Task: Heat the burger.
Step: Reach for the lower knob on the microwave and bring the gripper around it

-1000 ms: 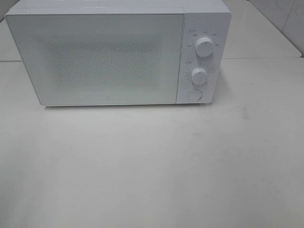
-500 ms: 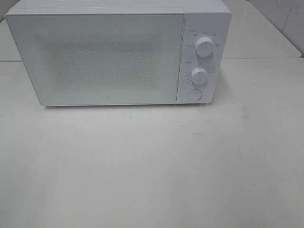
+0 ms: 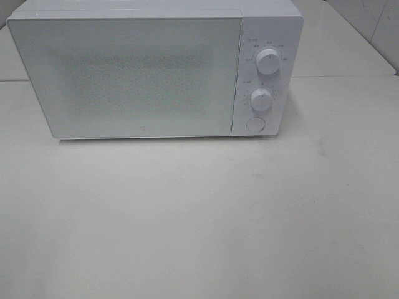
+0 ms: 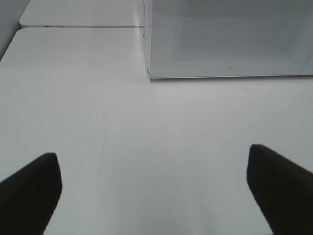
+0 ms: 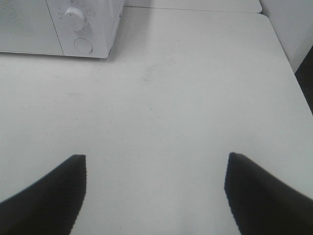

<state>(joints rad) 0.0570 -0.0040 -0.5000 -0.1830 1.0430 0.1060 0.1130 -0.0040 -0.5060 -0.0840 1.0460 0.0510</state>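
Observation:
The burger is out of view in every frame. A white microwave (image 3: 137, 75) stands at the back of the table with its door shut; it also shows in the left wrist view as the microwave (image 4: 225, 39) and in the right wrist view as the microwave (image 5: 54, 24). My left gripper (image 4: 152, 161) hovers open over bare table in front of the microwave's left corner, nothing between its fingers. My right gripper (image 5: 156, 161) is open too, over bare table in front of and to the right of the microwave's control panel. Neither arm shows in the exterior high view.
The microwave's panel carries an upper knob (image 3: 268, 61), a lower knob (image 3: 262, 99) and a round button (image 3: 255, 124). The white table (image 3: 199, 218) spreads in front. A seam between tabletops (image 4: 83, 26) runs behind. The table's right edge (image 5: 288, 63) is near.

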